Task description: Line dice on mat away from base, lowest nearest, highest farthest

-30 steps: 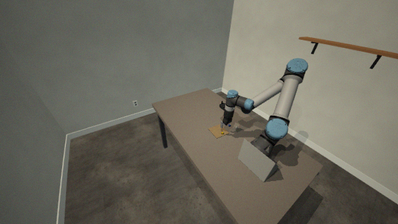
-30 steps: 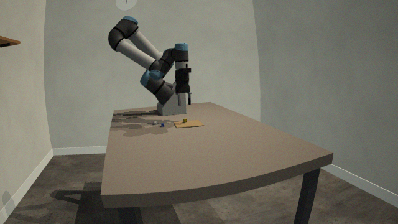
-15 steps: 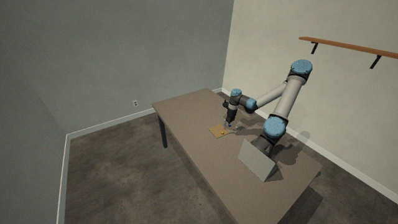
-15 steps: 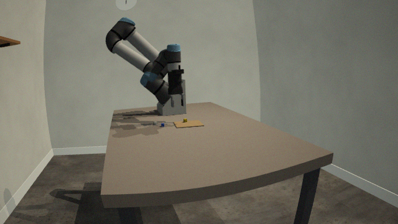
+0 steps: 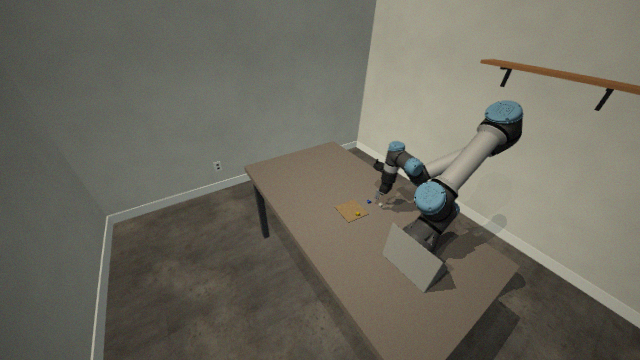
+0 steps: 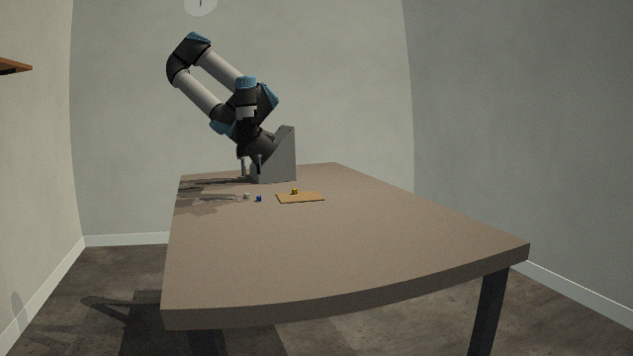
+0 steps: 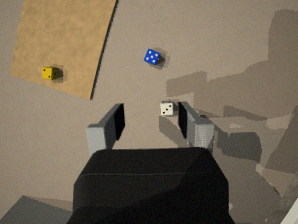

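Gripper [image 5: 378,194] [image 6: 250,173] [image 7: 151,113] is wide open, nothing held, hanging above the table [image 5: 310,185] [image 6: 346,237] [image 7: 135,30].

Likely next pick: small white die with dark pips [image 5: 380,205] [image 6: 246,196] [image 7: 167,108], on the table off the mat. Top looks like a 3.

Key offset: in the wrist view white sits right of the midline between the fingers, nearer the right-hand pad, and a bit toward the top of the picture. Needs a small sideways correction before descent, or that finger may land on it. No long axis on a cube; its sides look near square to the pads, so little wrist turn, I'd say.

Small blue die with white pips [image 5: 369,201] [image 6: 258,199] [image 7: 152,56] is also on the table, between white and the mat in the top view, showing 5. Should stay clear if we go straight down.

Small yellow die with dark pips [image 5: 357,214] [image 6: 295,191] [image 7: 48,73] shows 2, on the flat square tan mat [image 5: 347,207] [image 6: 307,198] [image 7: 65,35], near the edge facing the base. Good for lowest. So white goes middle, blue farthest, tops unchanged.

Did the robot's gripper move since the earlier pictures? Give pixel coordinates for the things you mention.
Yes. In the outside view, the gripper [image 5: 378,195] [image 6: 250,174] [image 7: 151,113] went left, away from above the mat [image 5: 345,209] [image 6: 307,198] [image 7: 65,40].
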